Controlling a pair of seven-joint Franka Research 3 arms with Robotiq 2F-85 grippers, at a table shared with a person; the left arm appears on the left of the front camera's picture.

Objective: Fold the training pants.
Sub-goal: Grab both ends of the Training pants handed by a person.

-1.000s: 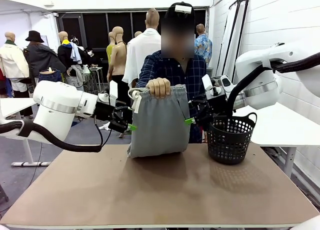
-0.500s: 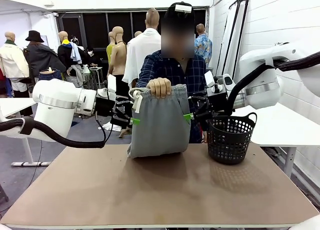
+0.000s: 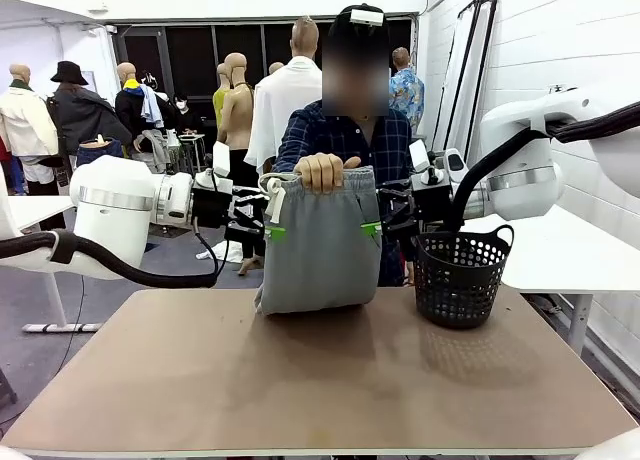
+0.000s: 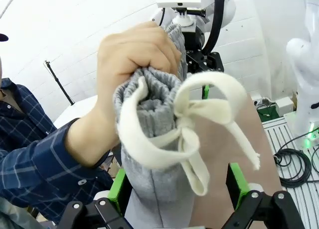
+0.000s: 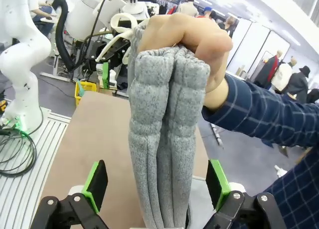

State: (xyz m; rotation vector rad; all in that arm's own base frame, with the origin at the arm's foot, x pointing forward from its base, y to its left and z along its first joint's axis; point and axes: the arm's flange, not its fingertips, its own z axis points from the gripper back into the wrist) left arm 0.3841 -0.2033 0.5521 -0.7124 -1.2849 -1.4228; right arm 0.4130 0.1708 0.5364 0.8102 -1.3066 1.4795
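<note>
Training pants: the light grey soft jersey training pants hang as a gathered, doubled-up bundle at the middle of the front view, over the far edge of the table.
Lower end: it appears to rest on the flat brown rectangular table, though the contact line is hard to make out.
Person's hand: the person's hand sits at 12 o'clock of the bundle, closed in a fist around the ribbed elastic waistband, carrying it from above.
Drawstring: the flat white cotton drawstring loops out of the waistband and hangs at the 9 o'clock side of the bundle in the front view.
Left gripper: the black left gripper is at 9 o'clock of the bundle, jaws spread fully wide; its green pads flank the cloth on both sides without pinching it, and it has hold of nothing.
Right gripper: the black right gripper is at 3 o'clock of the bundle, jaws likewise spread wide, a pad on each side of the hanging cloth, with nothing clamped.
Sleeve: a dark blue checked shirt sleeve runs back from the fist.
Basket: a black round plastic mesh basket stands upright on the table at 3 o'clock of the pants, just beyond the right gripper.
</note>
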